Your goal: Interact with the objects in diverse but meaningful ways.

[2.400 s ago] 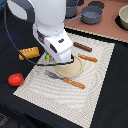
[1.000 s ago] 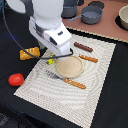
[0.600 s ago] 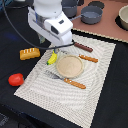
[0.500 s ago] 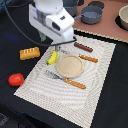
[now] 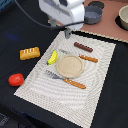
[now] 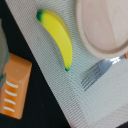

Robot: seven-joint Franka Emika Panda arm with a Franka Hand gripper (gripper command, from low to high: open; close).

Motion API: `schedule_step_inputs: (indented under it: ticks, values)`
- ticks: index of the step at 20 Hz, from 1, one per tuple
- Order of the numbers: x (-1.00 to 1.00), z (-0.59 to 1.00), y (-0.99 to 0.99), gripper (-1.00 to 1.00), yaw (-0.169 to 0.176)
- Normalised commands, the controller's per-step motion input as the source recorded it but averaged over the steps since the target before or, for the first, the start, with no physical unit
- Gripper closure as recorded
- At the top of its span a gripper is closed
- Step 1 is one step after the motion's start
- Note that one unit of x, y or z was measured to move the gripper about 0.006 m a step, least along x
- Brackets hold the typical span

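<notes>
Your end effector hangs high in the frame's upper middle, holding nothing; it's open. The banana lies beside the plate like a place setting.

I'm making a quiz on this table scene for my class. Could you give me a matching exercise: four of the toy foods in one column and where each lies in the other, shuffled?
Things:
1. banana
2. sausage
3. bread loaf
4. tomato

Places:
A. on the dark table, off the mat, nearest the exterior view's left edge
B. on the mat, beside the plate, on its exterior-view left
C. on the mat, beyond the plate, next to the knife
D. on the dark table, just past the banana

Pairs: 1-B, 2-C, 3-D, 4-A
</notes>
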Motion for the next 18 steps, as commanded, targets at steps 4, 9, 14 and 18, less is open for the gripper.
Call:
schedule_step_inputs:
  ticks: [4,9,14,18]
  values:
    - [0.53,-0.04,0.14,-1.00,-0.200]
    - [0.59,-0.09,0.25,-1.00,-0.167]
    - [0.67,-0.01,0.35,-1.00,-0.127]
    - [0.66,0.00,0.46,-1.00,-0.082]
